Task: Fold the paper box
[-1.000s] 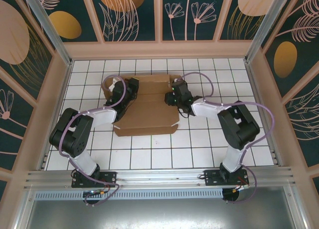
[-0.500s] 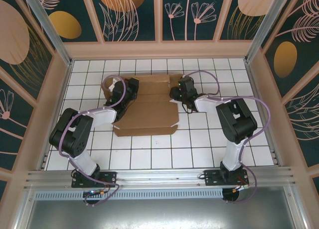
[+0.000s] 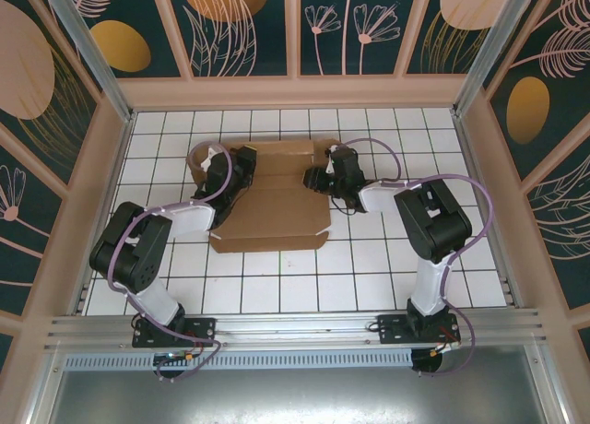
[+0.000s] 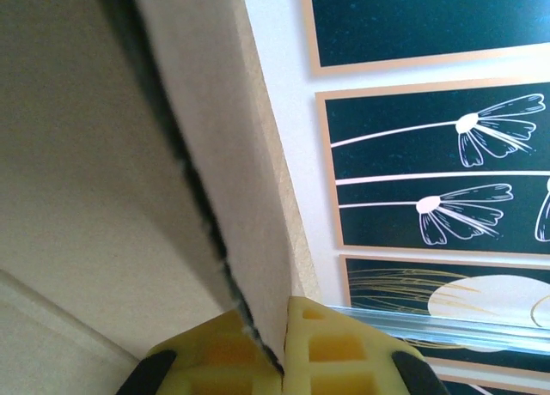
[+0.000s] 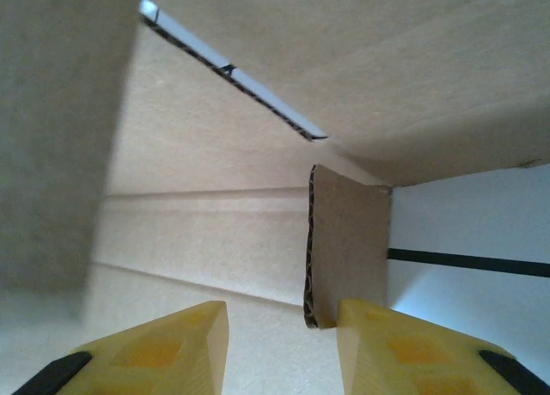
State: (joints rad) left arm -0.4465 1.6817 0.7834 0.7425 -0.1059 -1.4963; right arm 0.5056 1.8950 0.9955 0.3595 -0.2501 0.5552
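The brown cardboard paper box [image 3: 272, 207] lies partly folded in the middle of the white gridded table, its near panel flat and its far part raised. My left gripper [image 3: 241, 163] sits at the box's far left corner; its yellow fingers [image 4: 331, 348] are shut on a cardboard flap [image 4: 232, 163] standing between them. My right gripper [image 3: 318, 177] is at the box's right side. It is open, and a small upright flap [image 5: 348, 240] stands between its yellow fingers [image 5: 168, 348], close against the right one. Box panels [image 5: 232, 215] lie beyond.
The table [image 3: 369, 267] is ringed by tan frame walls with dark patterned panels [image 3: 249, 28]. An aluminium rail [image 3: 295, 327] runs along the near edge by both arm bases. Bare grid lies in front of the box and at both sides.
My right gripper has swung from above the box's right edge to a lower pose at the right side, now facing left toward the flap. The left arm and the box have stayed put.
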